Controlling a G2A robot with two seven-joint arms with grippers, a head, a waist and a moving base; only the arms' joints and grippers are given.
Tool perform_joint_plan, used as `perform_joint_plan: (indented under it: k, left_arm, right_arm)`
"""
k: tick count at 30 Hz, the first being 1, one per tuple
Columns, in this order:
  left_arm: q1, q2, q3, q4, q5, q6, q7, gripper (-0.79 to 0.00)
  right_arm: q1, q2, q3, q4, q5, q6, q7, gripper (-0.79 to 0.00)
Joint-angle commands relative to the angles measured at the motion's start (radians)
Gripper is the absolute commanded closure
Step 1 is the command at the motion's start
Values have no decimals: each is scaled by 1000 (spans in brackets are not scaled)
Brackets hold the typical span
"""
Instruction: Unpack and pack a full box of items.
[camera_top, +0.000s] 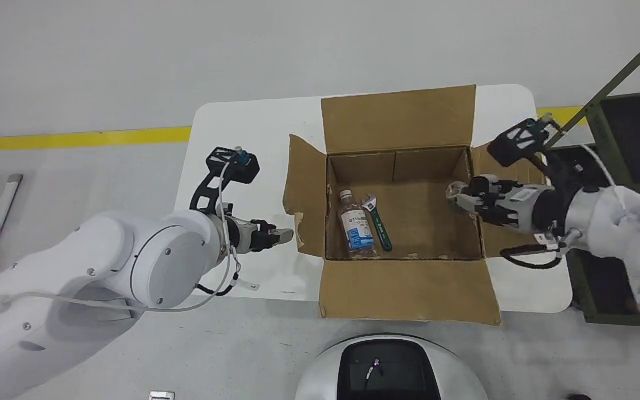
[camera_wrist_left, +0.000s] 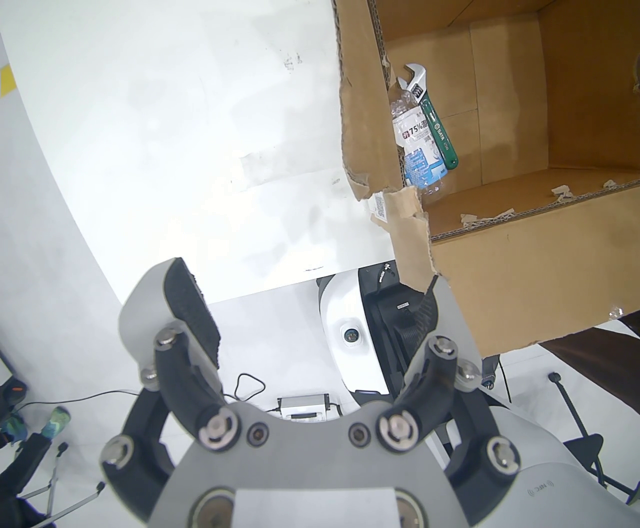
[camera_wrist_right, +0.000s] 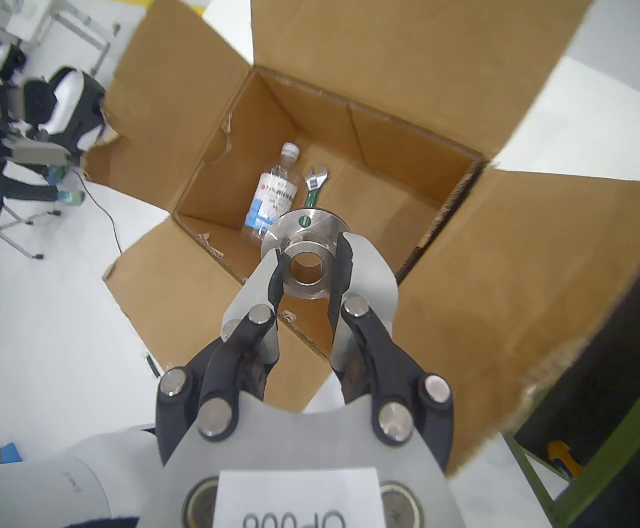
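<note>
Packing looks under way: the right gripper (camera_wrist_right: 309, 262), clamped on a metal flange (camera_wrist_right: 306, 226) at three o'clock on the box (camera_top: 400, 120) rim, must next lower it beside the bottle (camera_top: 353, 225) and wrench (camera_top: 378, 222); the left gripper (camera_wrist_left: 305, 295) hangs open at nine o'clock.

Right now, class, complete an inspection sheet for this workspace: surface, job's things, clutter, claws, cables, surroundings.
Surface: white table, faintly marked.
Job's things: open cardboard box; clear bottle and green-handled wrench lying side by side inside.
Clutter: torn scraps on the box's edge.
Claws: left claw open, beside the box; right claw shut on a metal flange, at the box's edge.
Cables: black cable on the floor.
Surroundings: yellow floor line; green frame.
</note>
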Motion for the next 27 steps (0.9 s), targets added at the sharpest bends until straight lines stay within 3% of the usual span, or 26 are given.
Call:
perform_joint_plan:
  k: [1,10,18,27]
  left_arm:
    - [0,0,0,0,0,0,0,-785]
    - [0,0,0,0,0,0,0,-785]
    - [0,0,0,0,0,0,0,-785]
    - [0,0,0,0,0,0,0,-785]
  right_arm:
    - [27,-7,-140,41,-87,2,-31,0]
    - [198,-64,-487,373,-223,54,-108,0]
    - [313,-114,-607,545,-200,110,-137,0]
    - [356,-147,-685,611,-231,122,-133,-219]
